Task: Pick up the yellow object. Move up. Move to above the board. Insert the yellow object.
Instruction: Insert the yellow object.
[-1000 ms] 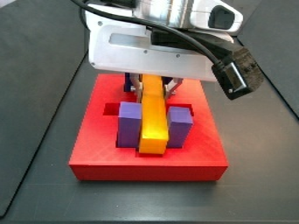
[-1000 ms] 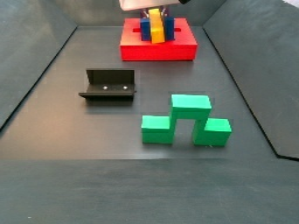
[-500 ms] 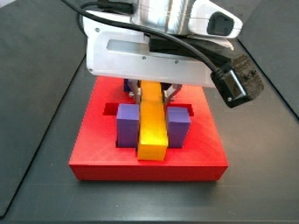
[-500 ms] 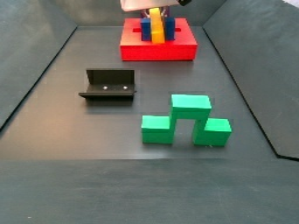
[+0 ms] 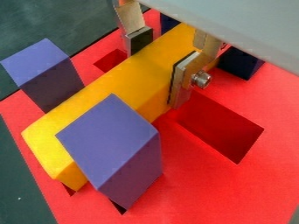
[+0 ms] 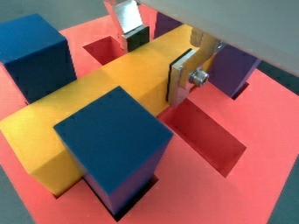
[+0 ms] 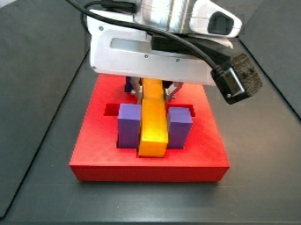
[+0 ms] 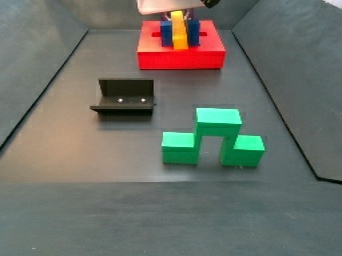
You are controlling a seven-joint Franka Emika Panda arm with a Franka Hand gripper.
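The yellow object [image 7: 153,123], a long yellow-orange bar, lies across the red board [image 7: 147,165] in the slot between two purple posts [image 7: 129,123], its near end reaching towards the board's front edge. My gripper [image 7: 154,88] hangs over the board's far half. In both wrist views its fingers straddle the bar [image 5: 117,101] [image 6: 100,101]: one pad [image 5: 138,42] on the far side, the other finger [image 5: 183,80] against the near side. The gripper [image 5: 160,63] [image 6: 158,59] looks shut on the bar. Blue posts [image 6: 111,140] flank the bar.
A dark fixture [image 8: 124,98] stands on the floor at mid-left. A green stepped block [image 8: 211,138] sits nearer the front. The board [image 8: 181,58] is at the far end. An open square recess [image 5: 216,131] lies beside the bar.
The gripper and the bar have sunk slightly into the slot between the posts and now sit nearly still. Nothing else moved.
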